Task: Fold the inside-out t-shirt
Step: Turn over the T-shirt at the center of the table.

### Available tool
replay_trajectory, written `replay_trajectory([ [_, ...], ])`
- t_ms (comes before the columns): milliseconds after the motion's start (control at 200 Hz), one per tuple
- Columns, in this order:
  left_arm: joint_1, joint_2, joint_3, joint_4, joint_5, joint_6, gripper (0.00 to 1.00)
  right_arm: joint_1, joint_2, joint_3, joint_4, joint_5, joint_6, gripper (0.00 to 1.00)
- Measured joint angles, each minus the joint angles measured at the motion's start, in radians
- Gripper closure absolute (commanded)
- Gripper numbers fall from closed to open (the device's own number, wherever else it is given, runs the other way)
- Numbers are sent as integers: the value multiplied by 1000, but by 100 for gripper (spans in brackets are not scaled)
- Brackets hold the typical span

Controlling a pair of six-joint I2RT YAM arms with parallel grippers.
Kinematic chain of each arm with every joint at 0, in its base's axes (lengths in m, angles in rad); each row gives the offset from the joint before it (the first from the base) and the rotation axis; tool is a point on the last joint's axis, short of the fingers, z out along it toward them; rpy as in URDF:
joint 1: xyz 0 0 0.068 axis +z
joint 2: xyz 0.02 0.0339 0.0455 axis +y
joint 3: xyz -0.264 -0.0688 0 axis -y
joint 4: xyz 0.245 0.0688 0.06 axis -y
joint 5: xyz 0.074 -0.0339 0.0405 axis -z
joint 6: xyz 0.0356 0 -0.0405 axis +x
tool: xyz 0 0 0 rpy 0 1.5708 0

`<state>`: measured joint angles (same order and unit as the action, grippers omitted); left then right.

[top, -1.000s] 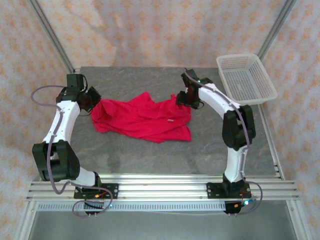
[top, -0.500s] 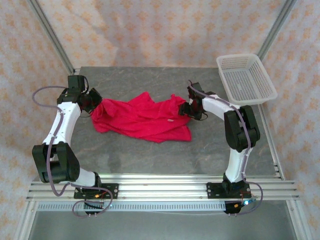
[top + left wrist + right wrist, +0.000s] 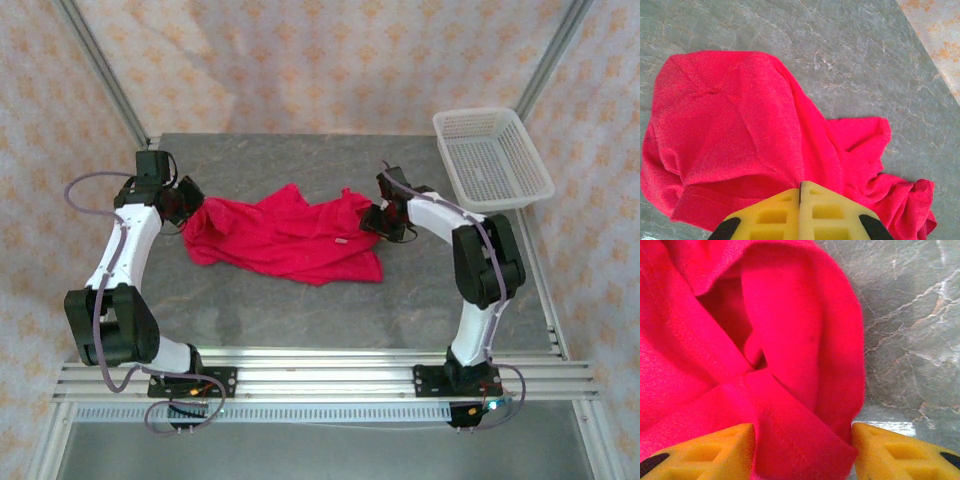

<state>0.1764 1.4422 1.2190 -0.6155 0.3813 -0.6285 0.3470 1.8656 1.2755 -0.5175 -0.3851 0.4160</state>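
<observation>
The inside-out t-shirt (image 3: 285, 235) lies crumpled in the middle of the grey table, crimson red, with a small white tag (image 3: 341, 240) near its right side. My left gripper (image 3: 188, 205) sits at the shirt's left edge. In the left wrist view its yellow fingers (image 3: 800, 184) are pressed together, and the shirt (image 3: 740, 125) lies on the table below their tips. My right gripper (image 3: 372, 218) is at the shirt's right edge. Its jaws (image 3: 802, 427) stand apart, with a thick fold of the shirt (image 3: 790, 365) filling the gap between them.
A white mesh basket (image 3: 492, 158) stands at the table's back right corner. Bare grey tabletop (image 3: 300, 310) stretches between the shirt and the arm bases. Metal frame posts rise at both back corners.
My right gripper has dropped from the shirt's upper right corner to its right edge, and its jaws have narrowed around a fold. The left gripper has barely moved.
</observation>
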Motion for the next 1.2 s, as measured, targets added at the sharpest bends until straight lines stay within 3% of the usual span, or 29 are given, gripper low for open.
replay_trajectory([
  [145,0,0,0,0,0,0,100,4,-5,-1,-5,0,14,48],
  [205,0,0,0,0,0,0,100,6,-5,-6,-5,0,19,52],
  [335,0,0,0,0,0,0,100,17,-6,-14,-6,0,35,75],
  [445,0,0,0,0,0,0,100,25,-8,-13,-13,3,37,81],
  [535,0,-1,0,-1,0,0,100,29,-18,-11,-43,19,37,100],
  [771,0,0,84,-60,-2,1,100,32,-53,223,-278,141,-10,100],
  [981,10,17,399,-156,-8,17,100,22,-142,555,-410,272,-81,100],
  [1196,118,29,681,-220,1,24,100,-29,-207,750,-500,375,-141,100],
])
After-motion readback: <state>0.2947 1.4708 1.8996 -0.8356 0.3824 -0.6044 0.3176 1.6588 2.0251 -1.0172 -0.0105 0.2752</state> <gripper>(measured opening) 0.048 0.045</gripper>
